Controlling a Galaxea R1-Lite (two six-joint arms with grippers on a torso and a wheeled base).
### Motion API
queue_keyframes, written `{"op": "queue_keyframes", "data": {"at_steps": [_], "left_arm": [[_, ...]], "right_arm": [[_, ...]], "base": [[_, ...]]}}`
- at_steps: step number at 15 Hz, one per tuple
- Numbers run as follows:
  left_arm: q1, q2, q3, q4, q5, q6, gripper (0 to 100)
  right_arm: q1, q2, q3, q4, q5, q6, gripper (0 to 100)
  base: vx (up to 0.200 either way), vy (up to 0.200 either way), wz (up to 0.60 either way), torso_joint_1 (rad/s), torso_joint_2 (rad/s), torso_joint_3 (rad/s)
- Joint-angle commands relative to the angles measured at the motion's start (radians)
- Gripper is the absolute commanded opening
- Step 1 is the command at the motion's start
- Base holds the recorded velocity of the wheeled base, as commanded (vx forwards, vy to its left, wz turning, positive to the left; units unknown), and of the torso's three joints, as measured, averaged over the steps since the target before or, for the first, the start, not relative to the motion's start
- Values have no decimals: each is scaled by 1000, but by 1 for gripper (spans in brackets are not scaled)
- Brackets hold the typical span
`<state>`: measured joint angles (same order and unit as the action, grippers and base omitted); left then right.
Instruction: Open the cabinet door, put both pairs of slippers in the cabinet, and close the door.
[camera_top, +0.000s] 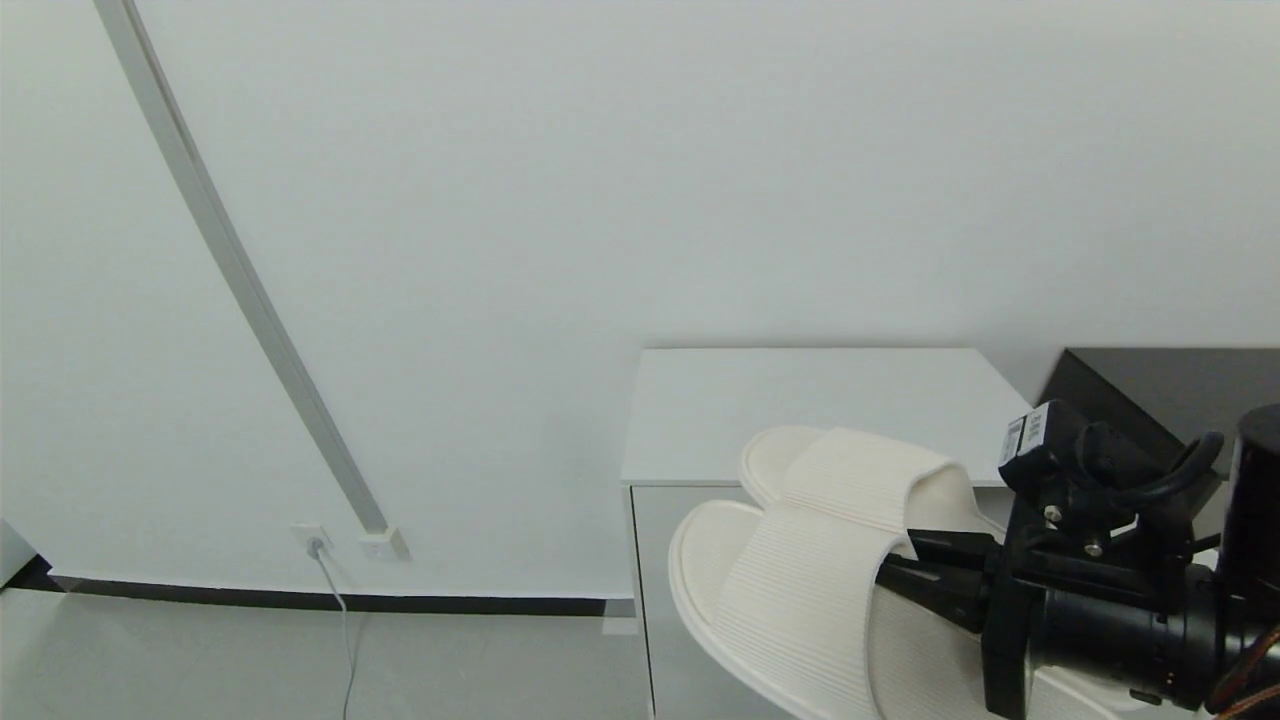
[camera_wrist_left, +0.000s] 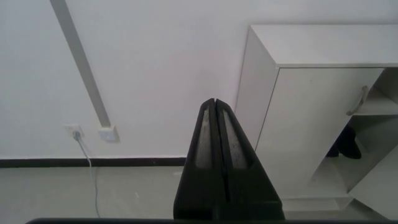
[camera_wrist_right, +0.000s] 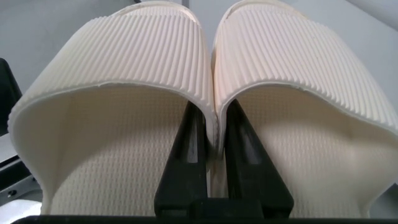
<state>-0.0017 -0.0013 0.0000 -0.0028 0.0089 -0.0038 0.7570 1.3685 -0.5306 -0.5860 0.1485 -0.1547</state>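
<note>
Left of the cabinet (camera_top: 800, 400), a grey strip (camera_top: 240, 270) slants down the wall toward an outlet (camera_top: 312, 540), and a cable (camera_top: 345, 620) hangs from the outlet to the floor. The left gripper (camera_wrist_left: 214, 106) hangs before that wall, left of the cabinet, its claw pressed together on nothing. On the cabinet front, a door (camera_wrist_left: 317, 124) with a handle (camera_wrist_left: 357, 99) stands beside an open bay with a shelf (camera_wrist_left: 380, 111). Before the cabinet's right part, the right gripper (camera_wrist_right: 212, 118) pinches a pair of white slippers (camera_top: 800, 590), held side by side by their touching inner strap edges. A dark top (camera_top: 1160, 380) lies right of the cabinet.
</note>
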Motion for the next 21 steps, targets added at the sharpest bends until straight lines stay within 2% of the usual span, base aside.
{"op": "queue_keyframes", "data": {"at_steps": [1,14,21], "left_arm": [[0,1,0,0,0,-1,0],[0,1,0,0,0,-1,0],[0,1,0,0,0,-4,0]], "right_arm": [[1,4,1,0,2,1,0],[-1,15,20,-3,37,1,0],[-1,14,29,-5,42,-13,0]], "base": [[0,-200,0,-2,-2,2],[0,-200,0,3,2,5],[0,0,0,0,0,0]]}}
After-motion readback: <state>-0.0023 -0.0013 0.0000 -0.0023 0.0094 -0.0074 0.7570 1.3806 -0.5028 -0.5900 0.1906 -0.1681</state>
